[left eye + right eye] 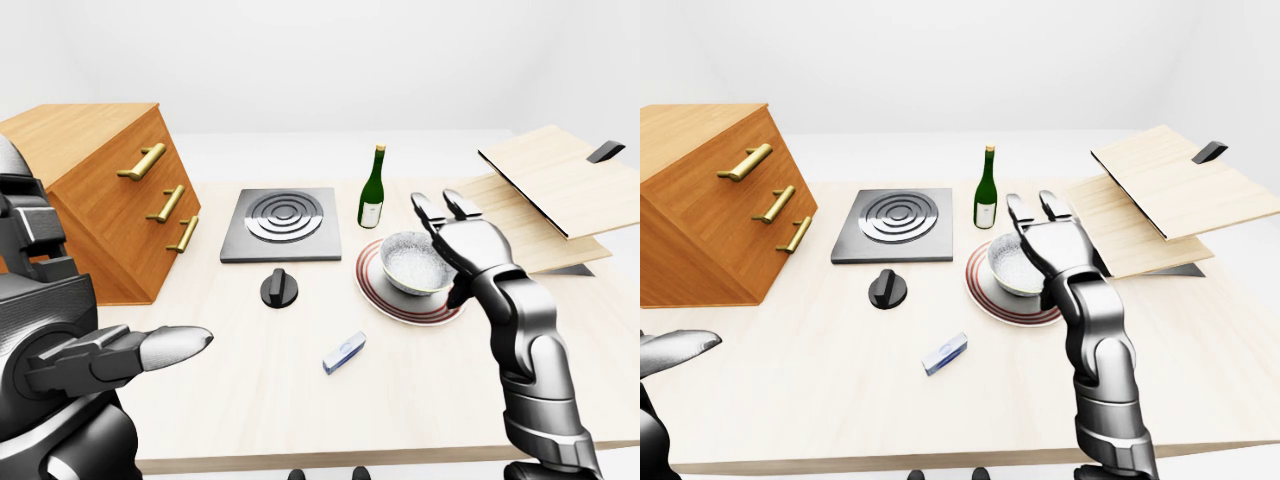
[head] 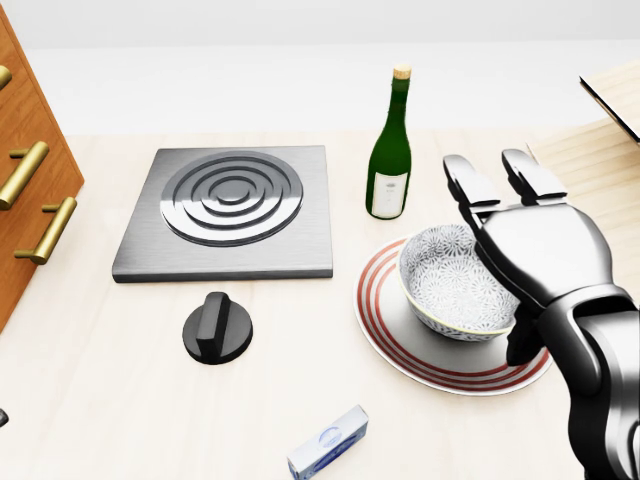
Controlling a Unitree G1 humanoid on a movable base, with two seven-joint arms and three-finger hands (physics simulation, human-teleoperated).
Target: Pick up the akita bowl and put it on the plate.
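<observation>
The akita bowl (image 2: 455, 285), white with a fine grey pattern, sits upright on the red-ringed plate (image 2: 400, 350) right of centre in the head view. My right hand (image 2: 500, 260) stands open just right of the bowl. Its palm faces the bowl's side, two fingers (image 2: 465, 180) rise above the rim, and the thumb hangs at the lower right edge. The fingers do not close round the bowl. My left hand (image 1: 150, 350) reaches in at the lower left of the left-eye view, fingers stretched out and holding nothing, far from the plate.
A green wine bottle (image 2: 389, 150) stands just above the plate. A grey hob (image 2: 230, 205) and a black knob (image 2: 217, 328) lie to the left, with a small blue-white box (image 2: 328, 442) below. A wooden drawer cabinet (image 1: 110, 190) stands far left, tilted wooden boards (image 1: 560, 190) far right.
</observation>
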